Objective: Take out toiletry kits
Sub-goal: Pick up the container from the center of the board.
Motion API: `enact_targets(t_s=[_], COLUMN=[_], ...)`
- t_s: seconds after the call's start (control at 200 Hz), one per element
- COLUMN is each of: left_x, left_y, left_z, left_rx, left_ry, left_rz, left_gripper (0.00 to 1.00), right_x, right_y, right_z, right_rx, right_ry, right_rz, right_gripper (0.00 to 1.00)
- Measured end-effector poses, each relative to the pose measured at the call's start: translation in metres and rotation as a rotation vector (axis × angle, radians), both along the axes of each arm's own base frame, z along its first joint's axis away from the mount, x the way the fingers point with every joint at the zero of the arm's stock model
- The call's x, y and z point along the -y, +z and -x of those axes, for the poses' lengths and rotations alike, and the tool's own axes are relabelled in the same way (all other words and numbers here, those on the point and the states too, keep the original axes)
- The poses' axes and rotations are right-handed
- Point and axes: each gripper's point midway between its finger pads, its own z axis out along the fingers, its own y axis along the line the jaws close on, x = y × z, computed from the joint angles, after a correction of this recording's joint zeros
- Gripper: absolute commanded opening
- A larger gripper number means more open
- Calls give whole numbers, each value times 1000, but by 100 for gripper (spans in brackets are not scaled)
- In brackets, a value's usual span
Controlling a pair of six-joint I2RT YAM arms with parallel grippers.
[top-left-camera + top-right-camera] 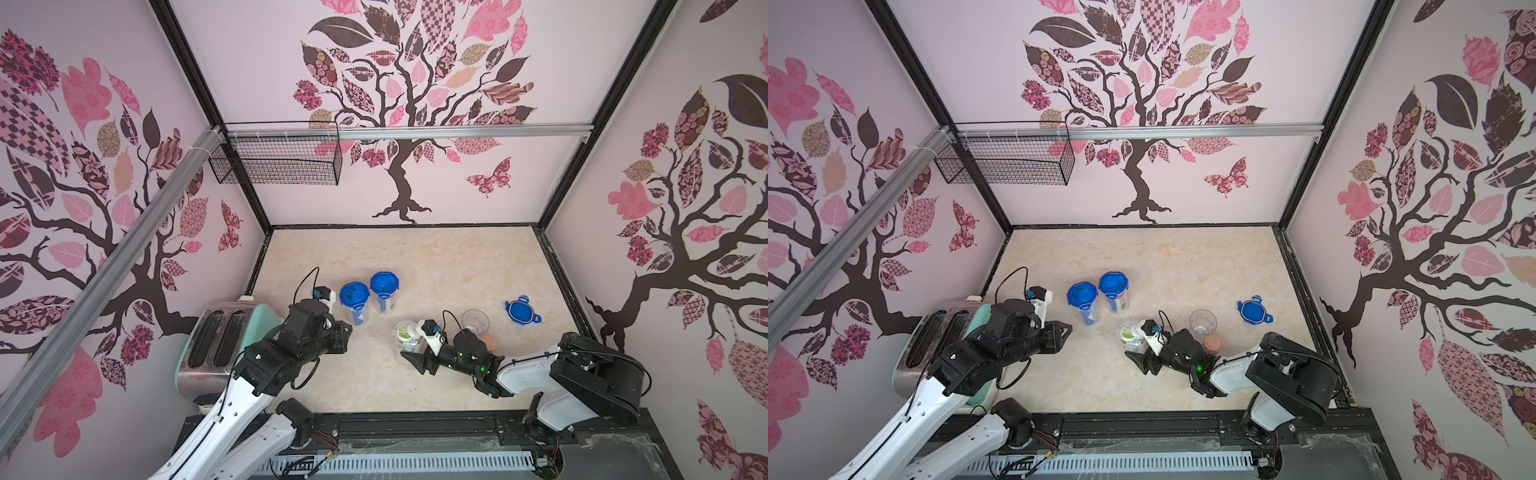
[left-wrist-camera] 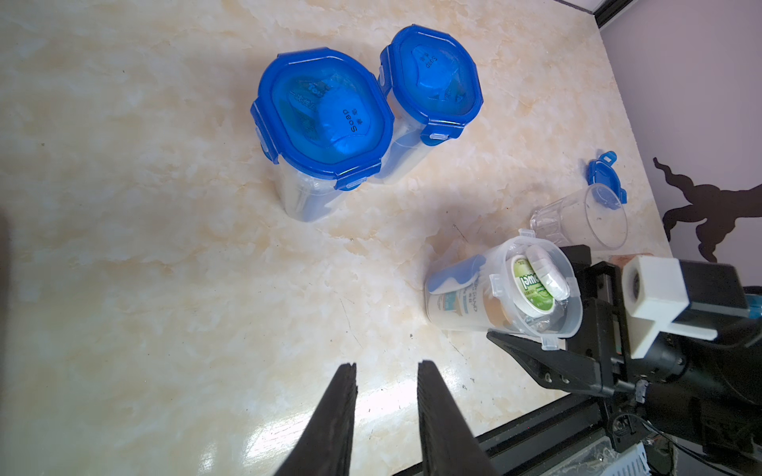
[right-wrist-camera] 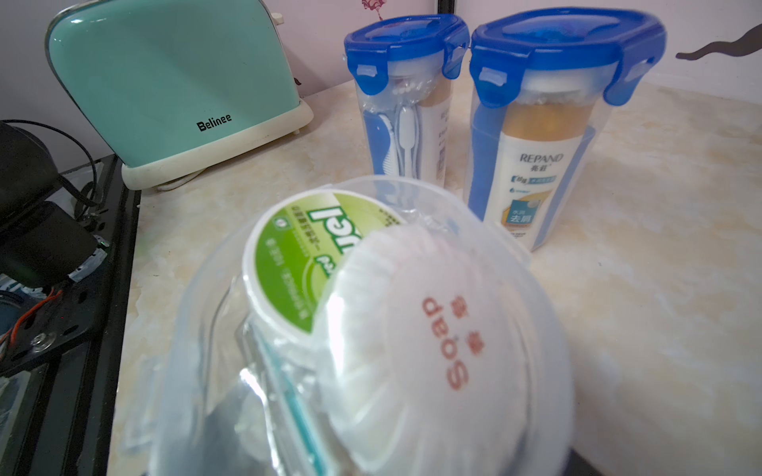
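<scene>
The marbled desk (image 1: 415, 257) carried everything, with a mint-green Belinee toaster (image 3: 173, 82) at its left edge. The left arm (image 1: 266, 374) reached in beside the toaster. The left jaws stood a narrow gap apart over bare desk, with nothing between them. The right arm (image 1: 540, 370) lay low across the near right side. The right jaws stood wide, one on each side of the open jar (image 1: 409, 337); whether they pressed on it could not be told.

Towards the left, the nearer lidded jar (image 1: 354, 301) and the farther lidded jar (image 1: 384, 291) stood upright side by side, blue clip lids shut. Each held a kit, with a tan-capped white bottle and a blue toothbrush showing through the walls.

The open jar stood near the middle of the desk with its toiletry kit (image 2: 532, 288) inside. Behind the right arm stood an empty clear cup (image 1: 475, 322), and well to its right lay a loose blue lid (image 1: 521, 311).

At the open jar's mouth sat a green-labelled round tub (image 3: 297, 255). A white pleated soap puck (image 3: 420, 329) leaned against it. A cork (image 1: 1212, 343) showed just beside the cup, half hidden by the arm.
</scene>
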Motion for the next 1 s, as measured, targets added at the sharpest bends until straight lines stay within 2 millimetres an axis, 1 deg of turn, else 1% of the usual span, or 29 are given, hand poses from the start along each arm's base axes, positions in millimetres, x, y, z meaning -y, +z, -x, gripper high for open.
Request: enact_targets(t_s=[0.335,0.6,0.71,0.865,1.0], left_x=[1,1,1,1,1], left_y=[1,1,1,1,1], left_z=[0,0,0,0,0], left_rx=[2,1,1,1,2], left_ry=[-1,-3,-3,-3,-3], left_rz=[3,5,5,5,5], left_gripper=[30,30,30,30,30], right_x=[0,2,3,2,2], right_y=[0,0,0,0,-1], right_z=[0,2,2,4,7], right_rx=[-1,-6,-6,3,12], right_ry=[-1,1,3,14,35], right_rz=[0,12,18,25,20], right_gripper=[59,53,52,63,79])
